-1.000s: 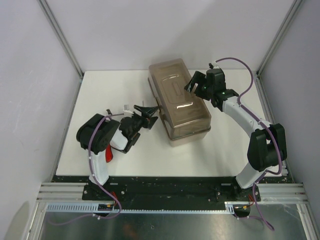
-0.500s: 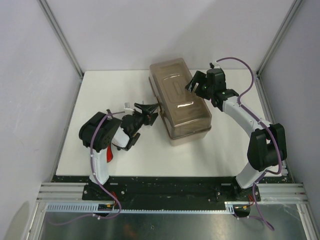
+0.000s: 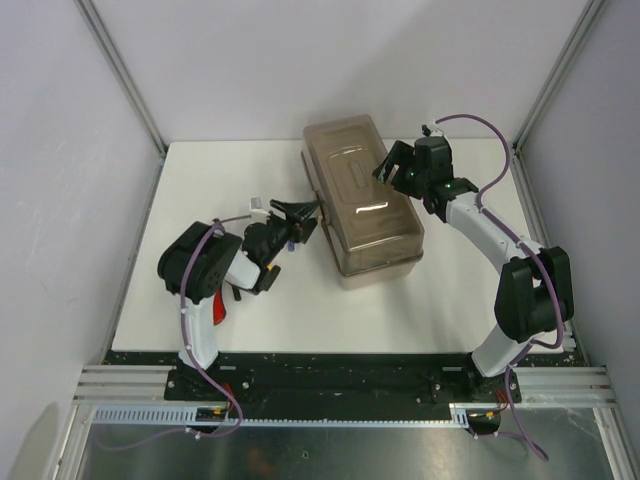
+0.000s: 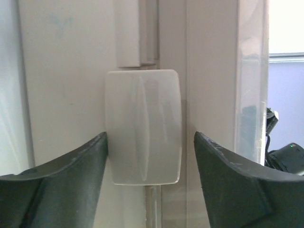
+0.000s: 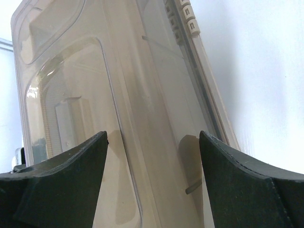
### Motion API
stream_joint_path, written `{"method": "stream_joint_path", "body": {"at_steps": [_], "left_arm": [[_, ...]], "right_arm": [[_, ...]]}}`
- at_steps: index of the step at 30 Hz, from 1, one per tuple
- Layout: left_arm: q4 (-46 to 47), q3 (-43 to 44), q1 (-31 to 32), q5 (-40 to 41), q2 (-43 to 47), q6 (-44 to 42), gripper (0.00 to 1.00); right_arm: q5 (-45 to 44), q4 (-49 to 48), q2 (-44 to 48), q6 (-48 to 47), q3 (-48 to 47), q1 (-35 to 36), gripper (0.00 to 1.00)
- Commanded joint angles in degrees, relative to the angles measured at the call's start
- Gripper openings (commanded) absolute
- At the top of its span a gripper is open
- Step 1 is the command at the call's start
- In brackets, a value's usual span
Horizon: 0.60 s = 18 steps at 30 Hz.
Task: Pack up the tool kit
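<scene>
The tool kit's beige toolbox [image 3: 362,195] lies slantwise mid-table, its translucent brownish lid [image 5: 118,95] down. My left gripper [image 3: 297,213] is open at the box's left long side. In the left wrist view a whitish latch [image 4: 144,126] on the beige wall sits between the jaws of this gripper [image 4: 150,137]. The left finger [image 4: 71,175] touches the latch's edge, and the right finger [image 4: 228,175] stands a little off it. My right gripper [image 3: 392,165] is open over the lid's right edge, fingers spread above the lid, gripper [image 5: 153,142] holding nothing.
A red object [image 3: 218,310] shows partly under the left arm near the table's front left. The white table [image 3: 200,190] is bordered by grey walls and slanted frame posts. The right arm reaches in from the right front.
My left gripper has shifted slightly at the box's side, and its jaws have narrowed a little round the latch. The box has shifted slightly to the right. The right gripper has barely moved.
</scene>
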State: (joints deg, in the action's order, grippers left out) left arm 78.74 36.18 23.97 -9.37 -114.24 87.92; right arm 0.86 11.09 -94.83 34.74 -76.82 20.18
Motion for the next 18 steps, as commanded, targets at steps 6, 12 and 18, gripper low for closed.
{"method": "stream_joint_path", "body": {"at_steps": [6, 12, 18], "left_arm": [[17.5, 4.36, 5.08, -14.45, -1.47, -4.12, 0.41], [17.5, 3.63, 4.64, -14.91, -0.57, -6.57, 0.28], [17.26, 2.43, 3.9, -14.86, 1.5, -8.62, 0.24]], "right_arm": [[14.52, 7.35, -3.25, 2.62, 1.57, 4.8, 0.78], [14.47, 7.51, -3.36, 2.61, 1.58, 4.78, 0.78], [14.28, 7.61, -3.39, 2.61, 1.56, 4.85, 0.78]]}}
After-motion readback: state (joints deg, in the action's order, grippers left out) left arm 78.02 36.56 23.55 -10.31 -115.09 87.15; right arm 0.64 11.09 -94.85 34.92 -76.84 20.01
